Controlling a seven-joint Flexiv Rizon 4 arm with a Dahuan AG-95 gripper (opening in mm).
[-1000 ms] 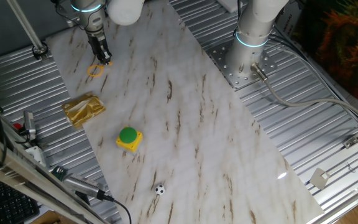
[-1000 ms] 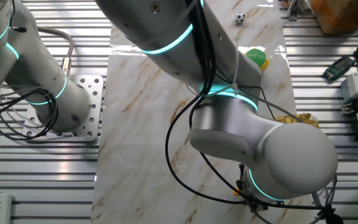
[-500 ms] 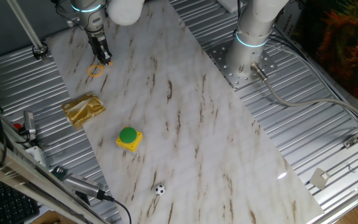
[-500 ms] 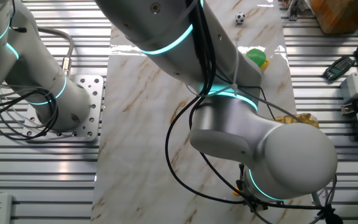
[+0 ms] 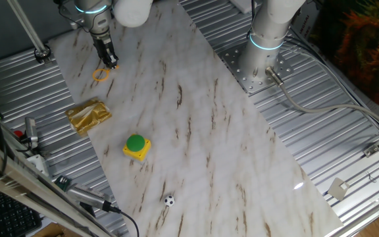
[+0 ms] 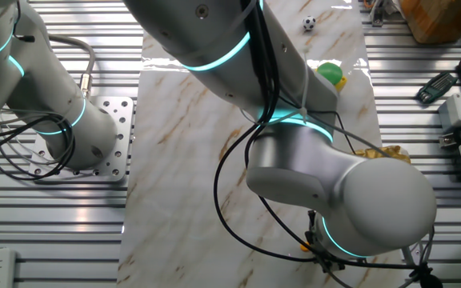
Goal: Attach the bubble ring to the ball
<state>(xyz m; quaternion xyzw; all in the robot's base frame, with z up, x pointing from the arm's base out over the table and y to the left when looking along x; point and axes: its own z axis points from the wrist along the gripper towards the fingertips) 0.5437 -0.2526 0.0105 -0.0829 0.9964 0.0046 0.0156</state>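
Note:
The bubble ring [image 5: 101, 74], a small yellow-orange loop, lies on the marble board at the far left. My gripper [image 5: 112, 64] points down at the ring's handle end, with its fingers close together on the handle. The loop itself rests on the board. The ball [image 5: 169, 201], tiny and black and white, sits near the board's front edge, far from the gripper. It also shows in the other fixed view [image 6: 309, 23] at the top. In that view my own arm hides the gripper and most of the ring.
A yellow box with a green round button [image 5: 136, 145] stands between the ring and the ball. A crumpled gold wrapper [image 5: 89, 116] lies at the board's left edge. A second arm's base [image 5: 266, 46] stands on the right plate. Cables and tools lie at the lower left.

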